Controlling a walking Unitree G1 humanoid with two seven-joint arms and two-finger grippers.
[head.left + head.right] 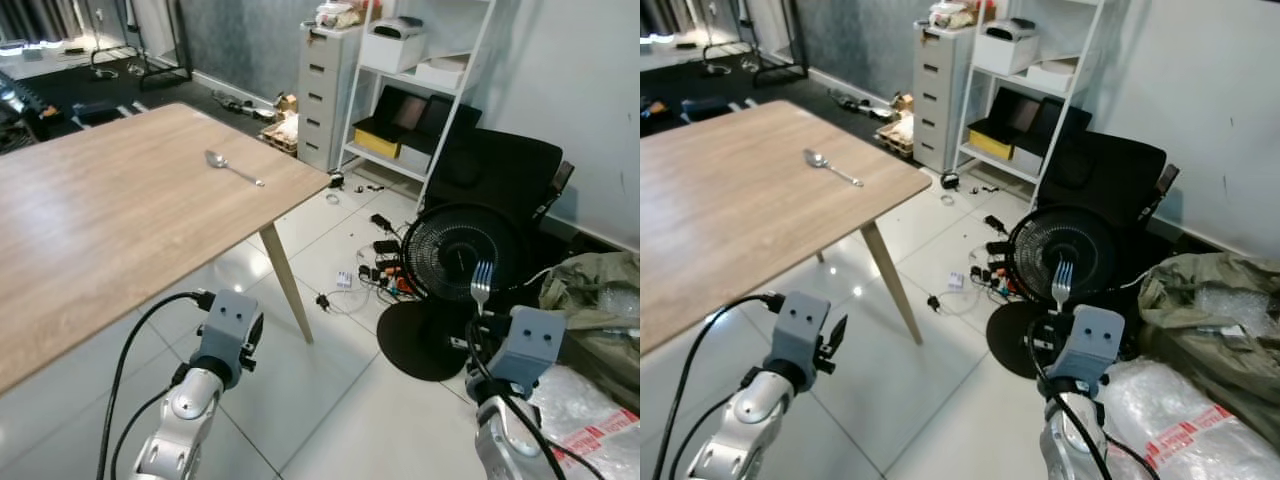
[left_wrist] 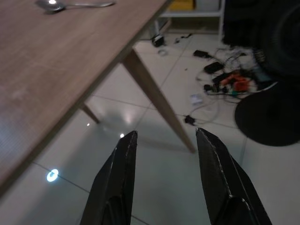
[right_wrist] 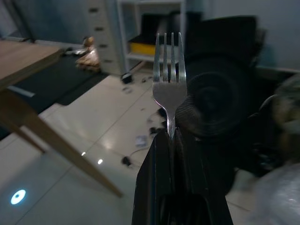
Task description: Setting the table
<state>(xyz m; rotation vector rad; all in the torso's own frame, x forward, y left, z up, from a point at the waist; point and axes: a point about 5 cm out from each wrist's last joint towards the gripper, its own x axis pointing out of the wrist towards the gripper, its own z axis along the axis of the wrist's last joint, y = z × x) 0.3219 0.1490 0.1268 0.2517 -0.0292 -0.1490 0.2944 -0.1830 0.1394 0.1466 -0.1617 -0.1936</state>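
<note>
Right hand point(image 3: 171, 140) pinched the fork point(image 3: 169, 89) upright by its handle, well short of the bench point(image 1: 120, 230) and spoon point(image 1: 232, 169); left hand point(image 2: 164, 154) gaped empty; a slip risked dropping it.

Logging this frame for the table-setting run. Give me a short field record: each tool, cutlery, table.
right tool: shut on fork, tines up, off to the right of the table, above the floor
left tool: open, holds nothing, low beside the table edge
spoon: lies flat on the table near its far corner
table: wooden, bears the spoon
background: black fan on the floor by a white shelf
</note>
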